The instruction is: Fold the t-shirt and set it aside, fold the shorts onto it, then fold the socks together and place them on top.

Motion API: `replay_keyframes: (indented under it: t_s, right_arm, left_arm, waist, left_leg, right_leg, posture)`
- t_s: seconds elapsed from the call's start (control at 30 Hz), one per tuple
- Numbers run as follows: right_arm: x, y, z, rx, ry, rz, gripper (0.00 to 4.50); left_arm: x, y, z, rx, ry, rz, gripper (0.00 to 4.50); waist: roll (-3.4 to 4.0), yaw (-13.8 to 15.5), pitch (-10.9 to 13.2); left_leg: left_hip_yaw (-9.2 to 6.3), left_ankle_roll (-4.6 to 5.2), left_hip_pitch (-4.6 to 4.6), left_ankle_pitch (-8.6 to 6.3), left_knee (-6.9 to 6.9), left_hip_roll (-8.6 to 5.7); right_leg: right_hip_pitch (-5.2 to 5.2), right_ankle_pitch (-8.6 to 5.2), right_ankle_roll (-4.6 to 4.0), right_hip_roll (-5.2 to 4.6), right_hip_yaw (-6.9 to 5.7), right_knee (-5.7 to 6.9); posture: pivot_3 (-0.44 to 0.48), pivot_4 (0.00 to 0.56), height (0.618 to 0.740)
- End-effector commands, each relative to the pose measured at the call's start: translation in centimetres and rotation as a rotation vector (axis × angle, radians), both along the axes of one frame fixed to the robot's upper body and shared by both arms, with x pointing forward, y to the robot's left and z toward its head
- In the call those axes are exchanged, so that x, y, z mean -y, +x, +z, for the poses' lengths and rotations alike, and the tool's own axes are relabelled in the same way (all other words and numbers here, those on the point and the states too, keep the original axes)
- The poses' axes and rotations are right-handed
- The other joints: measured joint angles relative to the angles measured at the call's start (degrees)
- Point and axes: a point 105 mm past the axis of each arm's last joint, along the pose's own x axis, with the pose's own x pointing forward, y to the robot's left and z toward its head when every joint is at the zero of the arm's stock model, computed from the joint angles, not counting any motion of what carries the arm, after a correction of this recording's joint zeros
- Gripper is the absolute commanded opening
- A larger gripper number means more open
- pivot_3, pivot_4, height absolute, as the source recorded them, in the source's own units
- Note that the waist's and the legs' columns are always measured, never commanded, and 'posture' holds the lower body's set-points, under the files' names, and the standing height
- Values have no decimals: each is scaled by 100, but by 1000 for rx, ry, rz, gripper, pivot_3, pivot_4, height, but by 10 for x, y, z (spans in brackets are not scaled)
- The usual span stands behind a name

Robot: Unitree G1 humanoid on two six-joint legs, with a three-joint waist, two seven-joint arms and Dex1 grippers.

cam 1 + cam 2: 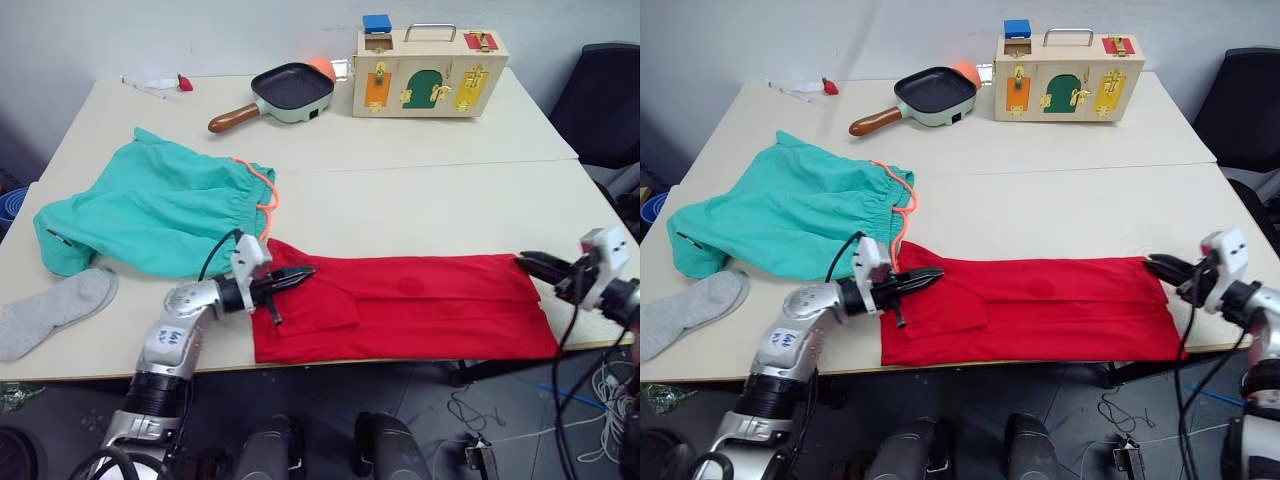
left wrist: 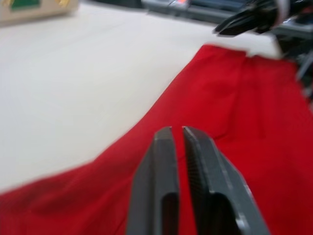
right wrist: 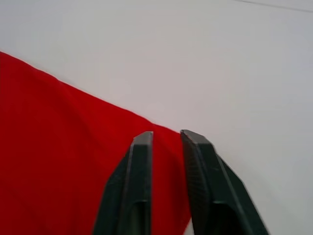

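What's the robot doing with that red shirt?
It is folding clothes. The t-shirt lies in a long strip at the table's near edge. The left gripper is at one end and the right gripper at the other. The shorts and a sock wait at the left.

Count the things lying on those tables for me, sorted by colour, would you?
Red: 2, the t-shirt and a small red item.
Teal-green: 2, the shorts and the frying pan.
Grey: 1, a sock.
Wooden: 1, the latch box.
Orange: 1, an item behind the frying pan.
Total: at least 7.
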Motion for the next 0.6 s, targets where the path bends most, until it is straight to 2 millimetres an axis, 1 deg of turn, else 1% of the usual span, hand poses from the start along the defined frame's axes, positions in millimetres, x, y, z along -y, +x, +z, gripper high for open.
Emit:
replay_keyframes:
  t_s: [0.03,0.13,0.17,0.23,0.33,0.37,0.5,0.53,0.57,0.6]
  right_arm:
    - [8,-2,15,-85,-102,35,2321]
    - [16,0,15,-203,-158,0,3397]
    - [17,1,13,-236,-183,-2,3687]
    - [15,8,8,-296,-219,-12,4456]
    - [9,17,4,-331,-234,-18,4469]
    - [7,19,3,-338,-236,-15,4469]
    - [-11,34,-2,-359,-199,-1,4469]
    - [-15,36,-2,-361,-186,4,4079]
    - [-17,39,-4,-371,-180,-8,3843]
    - [-17,39,-7,-393,-187,-15,3454]
  left_arm:
    - [-9,-22,25,69,-41,-106,1492]
    - [-14,-35,29,59,-36,-168,2429]
    - [-15,-41,31,61,-35,-194,2685]
    - [-18,-50,32,72,-22,-232,3377]
    - [-22,-57,27,71,6,-247,4321]
    - [-24,-57,26,65,8,-247,4486]
    - [-24,-65,22,62,17,-249,4486]
    - [-24,-67,22,61,16,-247,4500]
    - [-23,-68,22,61,18,-246,4500]
    - [-23,-68,21,62,23,-245,4500]
  waist:
    - [0,-36,0]
    - [1,-93,1]
    - [1,-95,1]
    - [4,-102,2]
    - [6,-110,3]
    - [6,-110,3]
    - [6,-114,4]
    - [7,-115,4]
    - [7,-113,4]
    - [7,-105,4]
  left_leg:
    - [-1,-2,0,-1,0,0]
    - [0,-28,-1,-16,0,0]
    - [0,-29,-2,-17,-1,0]
    - [-1,-33,-2,-19,-4,0]
    - [1,-36,-8,-21,-8,0]
    - [2,-37,-8,-21,-8,0]
    - [3,-36,-11,-20,-8,0]
    - [3,-36,-11,-20,-8,0]
    - [3,-36,-11,-20,-8,0]
    - [3,-36,-11,-20,-7,0]
  right_leg:
    - [1,0,0,0,-1,-3]
    - [4,0,0,-1,-1,-11]
    - [2,0,-1,-1,-1,-13]
    - [1,-1,-1,-1,-2,-15]
    - [-6,-2,-3,1,-1,-19]
    - [-7,-2,-3,2,-1,-19]
    - [-8,-2,-4,2,-1,-19]
    - [-8,-2,-4,2,-1,-19]
    - [-8,-2,-4,2,0,-19]
    - [-8,-2,-4,2,0,-19]
  posture:
    - [0,150,740]
    - [0,150,740]
    - [0,150,740]
    - [0,150,740]
    - [0,150,740]
    - [0,150,740]
    - [0,150,740]
    - [0,150,740]
    - [0,150,740]
    - [0,150,740]
